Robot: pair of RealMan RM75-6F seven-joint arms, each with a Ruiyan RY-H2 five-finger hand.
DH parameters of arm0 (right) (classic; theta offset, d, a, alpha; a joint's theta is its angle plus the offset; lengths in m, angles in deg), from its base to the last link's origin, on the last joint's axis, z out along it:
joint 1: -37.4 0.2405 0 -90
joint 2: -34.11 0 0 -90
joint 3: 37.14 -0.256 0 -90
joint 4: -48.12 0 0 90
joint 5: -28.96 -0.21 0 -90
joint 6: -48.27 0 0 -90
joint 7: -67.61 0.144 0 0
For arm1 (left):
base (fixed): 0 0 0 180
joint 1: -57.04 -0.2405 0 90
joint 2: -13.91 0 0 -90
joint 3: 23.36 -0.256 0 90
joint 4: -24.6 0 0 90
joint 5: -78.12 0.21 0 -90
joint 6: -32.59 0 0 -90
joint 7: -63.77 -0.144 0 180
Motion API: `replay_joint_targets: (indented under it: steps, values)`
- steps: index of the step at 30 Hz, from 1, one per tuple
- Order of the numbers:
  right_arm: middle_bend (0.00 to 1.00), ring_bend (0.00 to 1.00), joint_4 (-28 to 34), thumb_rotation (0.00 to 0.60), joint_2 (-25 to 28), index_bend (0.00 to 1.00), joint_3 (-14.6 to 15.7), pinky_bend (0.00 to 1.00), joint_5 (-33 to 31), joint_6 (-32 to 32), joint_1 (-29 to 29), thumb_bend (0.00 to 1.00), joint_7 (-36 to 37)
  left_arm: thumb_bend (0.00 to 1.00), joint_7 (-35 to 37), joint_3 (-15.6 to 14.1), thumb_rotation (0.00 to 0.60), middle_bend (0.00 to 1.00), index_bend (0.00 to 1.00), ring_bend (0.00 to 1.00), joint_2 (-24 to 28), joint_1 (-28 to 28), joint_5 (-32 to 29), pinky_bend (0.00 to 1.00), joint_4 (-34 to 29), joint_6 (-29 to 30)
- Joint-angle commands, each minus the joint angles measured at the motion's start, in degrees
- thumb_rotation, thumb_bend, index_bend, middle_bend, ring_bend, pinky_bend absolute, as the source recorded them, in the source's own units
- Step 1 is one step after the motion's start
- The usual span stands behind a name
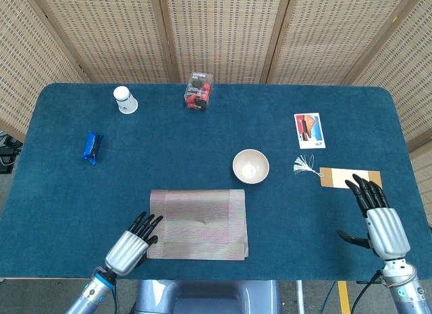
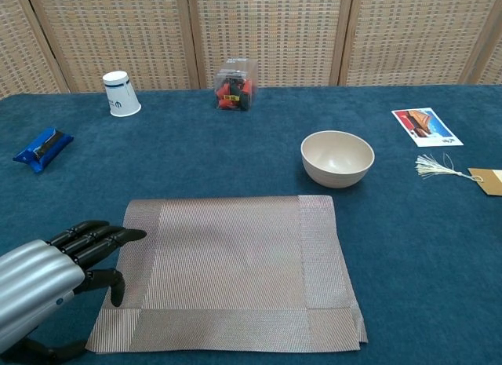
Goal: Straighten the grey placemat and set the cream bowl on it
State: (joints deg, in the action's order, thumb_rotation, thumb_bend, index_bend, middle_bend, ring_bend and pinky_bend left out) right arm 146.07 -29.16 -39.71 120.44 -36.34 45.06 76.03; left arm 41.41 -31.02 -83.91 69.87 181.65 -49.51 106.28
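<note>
Bright even light, soft shadows, sharp pics, no glare.

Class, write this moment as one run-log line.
left hand: open, at grey placemat left edge | right hand: open, idle | cream bowl: on table, off mat
</note>
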Motion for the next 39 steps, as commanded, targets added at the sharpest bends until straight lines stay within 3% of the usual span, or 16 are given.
replay_joint_targets:
  steps: [1, 5, 28, 39]
  values:
    - [0.00, 0.00, 0.0, 0.600, 0.1, 0.04, 0.0, 0.00, 0.0, 0.0, 0.0, 0.10, 0.1, 0.30, -0.3, -0.2, 0.600, 0.00, 0.43, 0.00, -0.3, 0.1, 0.0, 0.00, 0.0, 0.0]
    - [0.00, 0.00, 0.0, 0.600, 0.1, 0.04, 0.1, 0.00, 0.2, -0.1, 0.0, 0.10, 0.2, 0.36, -0.3, -0.5, 0.600, 0.00, 0.43, 0.00, -0.5, 0.1, 0.0, 0.00, 0.1, 0.3]
    - [0.00, 0.00, 0.4, 0.600, 0.5, 0.04, 0.4, 0.00, 0.8, -0.4, -0.2, 0.10, 0.8, 0.41, 1.0, -1.4, 0.600, 0.00, 0.47, 0.00, -1.0, 0.7, -2.4, 0.00, -1.9, -1.5]
    - [0.00, 0.00, 0.7, 0.600, 0.8, 0.04, 0.5, 0.00, 1.3, -0.9, -0.4, 0.10, 1.4, 0.46, 0.1, -1.1, 0.600, 0.00, 0.58, 0.00, -0.9, 0.8, -3.5, 0.00, -2.7, -1.8]
